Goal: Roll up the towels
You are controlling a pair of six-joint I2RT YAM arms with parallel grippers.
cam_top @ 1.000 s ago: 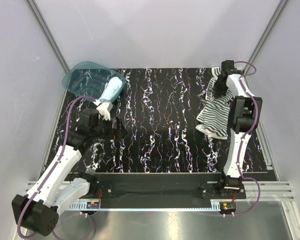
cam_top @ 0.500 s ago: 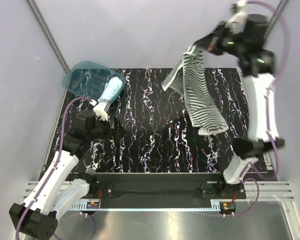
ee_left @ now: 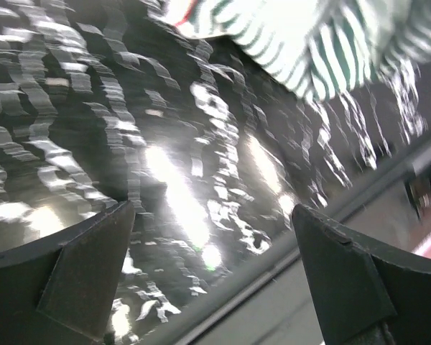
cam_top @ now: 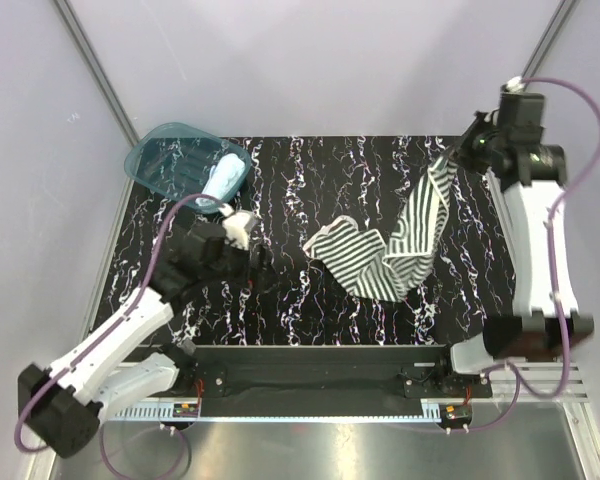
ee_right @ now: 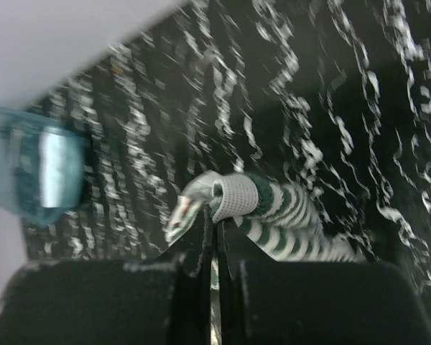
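Well, right gripper is pinched tight on one end of the striped towel, held up over the worktop's far right corner. Rest of the cloth sags to mid-worktop, bunched & folded. Left gripper is spread wide w/ nothing in it, low, left of centre. Blue towel sits rolled in the tray, far left corner. Risk: the thin pinch slips, or the cloth lands twisted, so the roll goes crooked.

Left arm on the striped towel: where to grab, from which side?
On the striped towel, grip the free corner lying on the table, coming down from the side of the left gripper. The right gripper pinches the other end aloft, leaving that corner loose.
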